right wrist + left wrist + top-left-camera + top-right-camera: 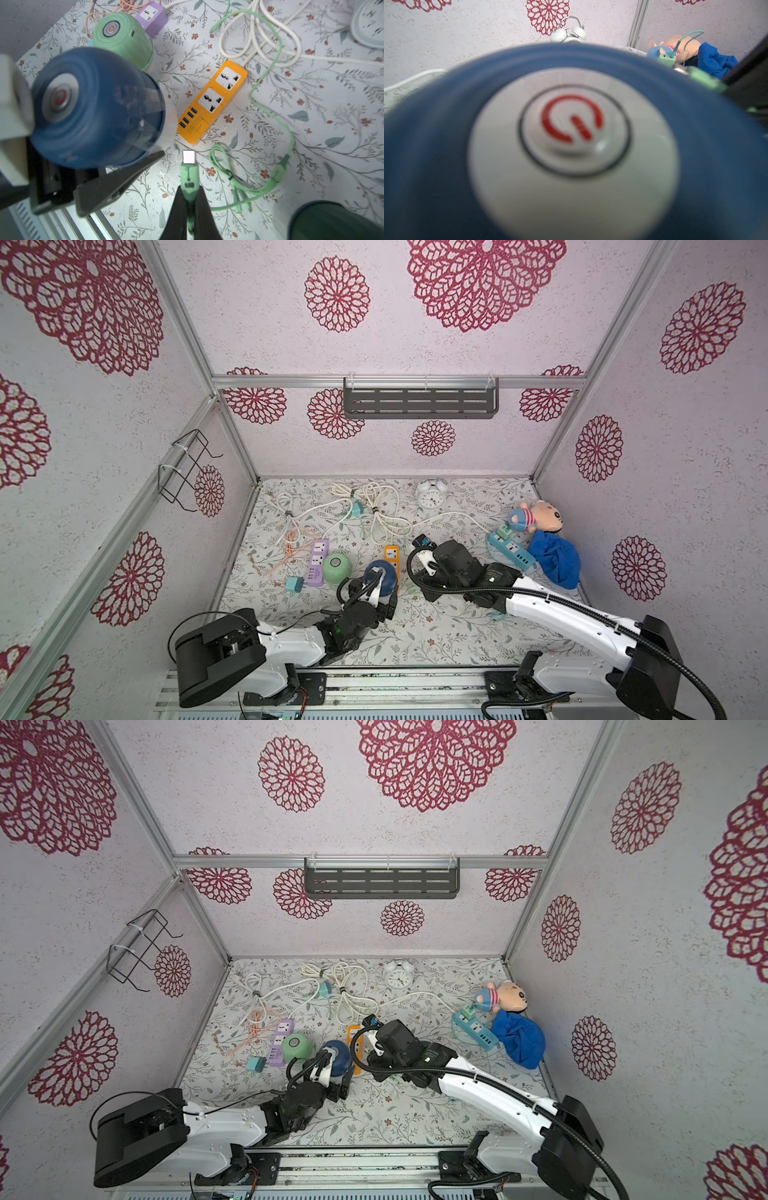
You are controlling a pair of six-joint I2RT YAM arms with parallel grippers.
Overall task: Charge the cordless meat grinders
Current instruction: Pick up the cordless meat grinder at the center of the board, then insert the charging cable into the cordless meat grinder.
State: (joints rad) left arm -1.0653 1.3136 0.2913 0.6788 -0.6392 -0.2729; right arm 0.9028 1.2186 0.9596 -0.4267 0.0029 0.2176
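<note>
My left gripper (382, 593) is shut on the navy blue grinder (384, 572) (99, 108), which it holds tilted above the mat; the grinder's white button (574, 133) fills the left wrist view and hides the fingers there. The mint green grinder (337, 568) (122, 39) stands beside it. Only the dark green grinder's (332, 220) top shows, in a corner of the right wrist view. My right gripper (189, 199) is shut on the green cable's USB plug (188, 172), whose metal tip lies just short of the orange power strip's (212, 101) USB ports.
A purple power strip (318, 562) lies left of the mint grinder, a blue one (511, 549) at the right by a plush toy (536, 516) and a blue cloth (557, 558). White cords (374, 510) and an alarm clock (431, 494) lie at the back. A teal adapter (294, 584) sits front left.
</note>
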